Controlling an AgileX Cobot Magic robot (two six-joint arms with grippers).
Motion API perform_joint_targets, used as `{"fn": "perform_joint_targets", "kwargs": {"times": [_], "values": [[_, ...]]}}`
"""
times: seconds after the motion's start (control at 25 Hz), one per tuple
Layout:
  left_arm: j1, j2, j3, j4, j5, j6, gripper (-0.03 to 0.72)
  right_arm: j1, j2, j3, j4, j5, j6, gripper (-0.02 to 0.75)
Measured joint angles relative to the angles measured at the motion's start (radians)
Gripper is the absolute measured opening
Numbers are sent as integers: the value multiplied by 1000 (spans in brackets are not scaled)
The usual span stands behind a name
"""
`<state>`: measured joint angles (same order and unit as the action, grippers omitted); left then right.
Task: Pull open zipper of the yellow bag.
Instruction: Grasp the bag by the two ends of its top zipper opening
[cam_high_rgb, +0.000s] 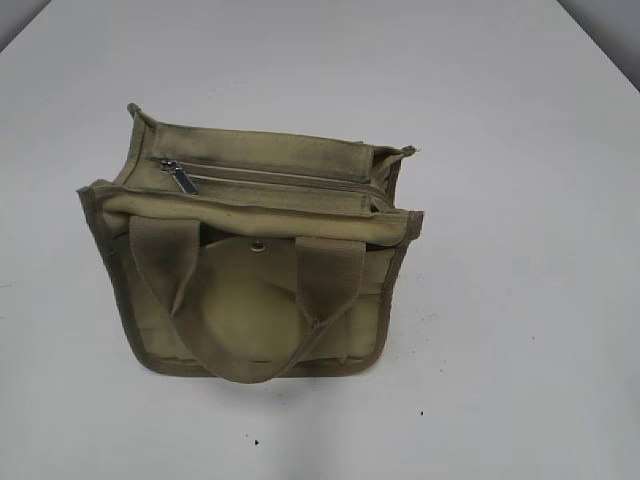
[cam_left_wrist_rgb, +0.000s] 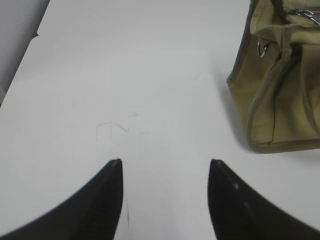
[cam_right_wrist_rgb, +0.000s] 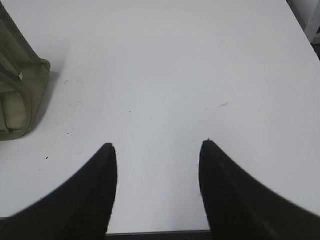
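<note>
The yellow bag (cam_high_rgb: 255, 270) stands on the white table, mid-left in the exterior view, handles drooping toward the camera. Its zipper (cam_high_rgb: 270, 178) runs along the top, closed, with the dark metal pull tab (cam_high_rgb: 183, 178) at the left end. Neither arm shows in the exterior view. In the left wrist view my left gripper (cam_left_wrist_rgb: 165, 162) hangs open over bare table, with the yellow bag (cam_left_wrist_rgb: 275, 90) off to its upper right. My right gripper (cam_right_wrist_rgb: 157, 146) is open over bare table too, and a corner of the yellow bag (cam_right_wrist_rgb: 20, 95) lies at that view's left edge.
A round metal snap (cam_high_rgb: 258, 246) sits on the bag's front flap. White table (cam_high_rgb: 520, 300) surrounds the bag on all sides. The table's near edge (cam_right_wrist_rgb: 157, 232) shows just below my right gripper. Faint pencil marks (cam_left_wrist_rgb: 112, 127) lie ahead of the left gripper.
</note>
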<state>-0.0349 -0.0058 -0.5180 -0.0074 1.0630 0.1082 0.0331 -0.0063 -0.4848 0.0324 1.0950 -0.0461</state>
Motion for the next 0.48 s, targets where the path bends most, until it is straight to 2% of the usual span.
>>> {"fn": "perform_joint_targets", "kwargs": {"times": [0.2, 0.32, 0.48], "values": [[0, 0, 0, -3, 0, 0, 420, 0, 0, 0, 28, -1, 0, 414], [-3, 30, -7, -43, -12, 0, 418, 0, 26, -1, 40, -5, -19, 414], [-3, 128, -26, -124, -163, 0, 372, 0, 183, -19, 67, -102, -109, 414]]}}
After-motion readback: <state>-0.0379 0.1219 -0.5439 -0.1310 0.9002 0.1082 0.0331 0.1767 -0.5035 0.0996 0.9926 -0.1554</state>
